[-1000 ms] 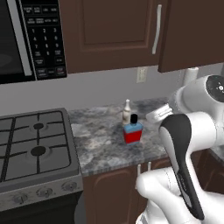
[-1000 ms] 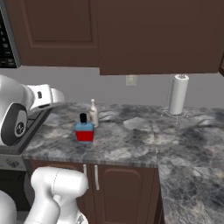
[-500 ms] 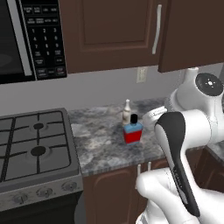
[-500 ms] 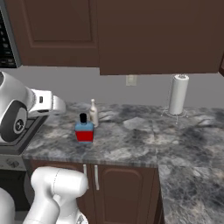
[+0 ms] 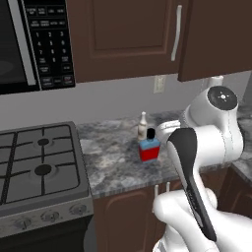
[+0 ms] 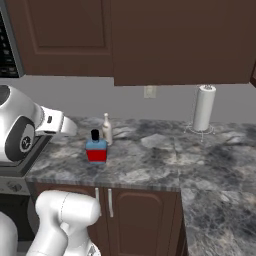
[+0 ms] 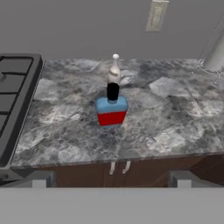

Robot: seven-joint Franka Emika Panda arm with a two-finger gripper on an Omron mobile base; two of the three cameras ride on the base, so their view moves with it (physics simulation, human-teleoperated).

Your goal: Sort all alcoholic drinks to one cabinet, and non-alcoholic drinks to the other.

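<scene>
The pincer hangs apart and empty (fingertips wide). Straight ahead on the granite counter stand the blue bottle and, just behind, the slim pale bottle; neither looks sorted yet.

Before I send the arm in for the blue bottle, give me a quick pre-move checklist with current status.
1. Blue bottle upright on the counter: ok.
2. Pale bottle stands close behind it; touching or apart: cannot tell.
3. Gripper lined up with the blue bottle, fingertips spread wide, nothing between them: ok.
4. Gripper well short of the bottle, back past the counter edge: ok.
5. Wall cabinet door shut, handle in view: not ok for placing; open first.
6. Stove beside the approach path: ok.
</scene>
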